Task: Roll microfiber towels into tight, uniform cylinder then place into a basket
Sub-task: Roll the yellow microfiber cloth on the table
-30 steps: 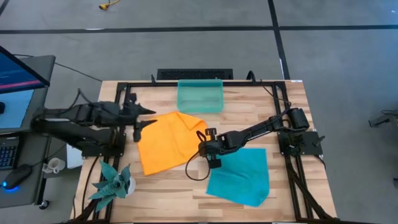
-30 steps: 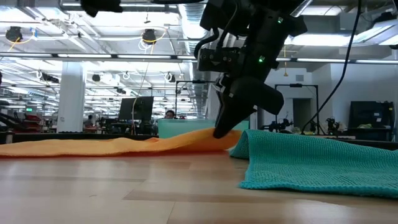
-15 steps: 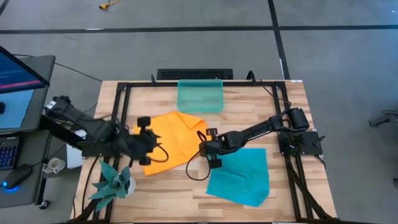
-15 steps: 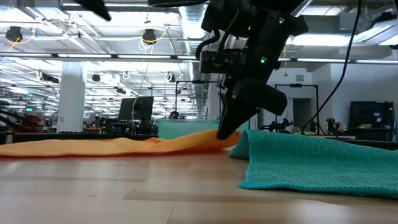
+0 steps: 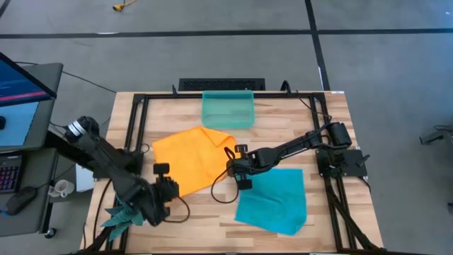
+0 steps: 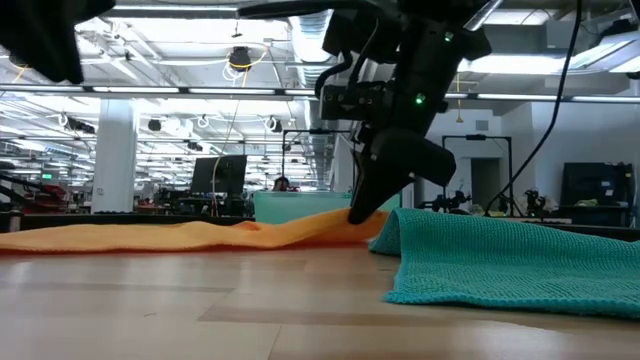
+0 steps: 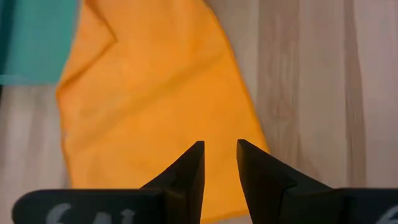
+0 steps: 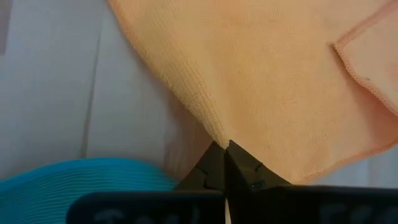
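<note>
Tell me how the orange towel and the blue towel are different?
The bright orange microfiber towel lies nearer the sea-green plastic basket, with one corner folded over; the teal-blue microfiber towel lies flat, farther away. The right hand pinches the orange towel's edge; nothing touches the blue one. Both are unrolled cloths on the wooden table.

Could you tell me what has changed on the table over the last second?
The left gripper swung from the orange towel's far-left edge to its near-left corner, beside the plant, its fingers narrowing but holding nothing. The right gripper stayed shut on the towel's right edge. The orange towel, teal towel and basket did not move.
</note>
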